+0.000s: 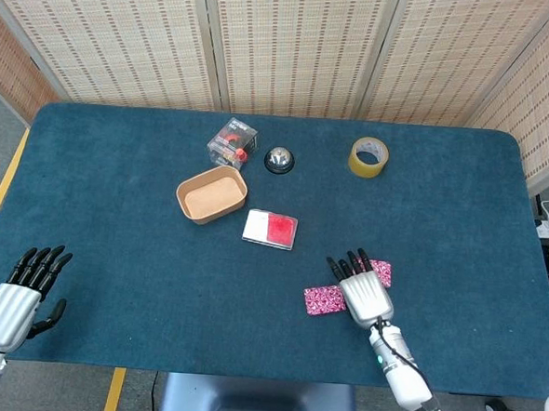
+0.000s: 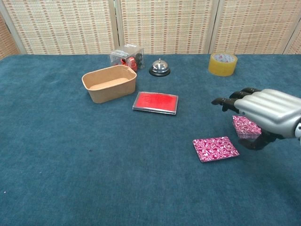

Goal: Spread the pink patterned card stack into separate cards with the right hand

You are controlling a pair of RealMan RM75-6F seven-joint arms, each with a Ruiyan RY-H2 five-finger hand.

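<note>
My right hand (image 2: 270,113) holds nothing, fingers extended. One pink patterned card (image 2: 216,149) lies free beside my thumb, another (image 2: 246,126) under my palm. I should press lightly and slide flat.

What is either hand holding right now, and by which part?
Nothing. The right hand hangs open over the far pink card, the near pink card lies clear on the table, and the left hand is open.

The right hand (image 1: 366,296) is hovering palm down over the near right part of the table, its dark fingers (image 2: 230,100) stretching forward and apart. The left hand (image 1: 12,303) is held up at the near left edge, fingers apart, holding nothing.
</note>
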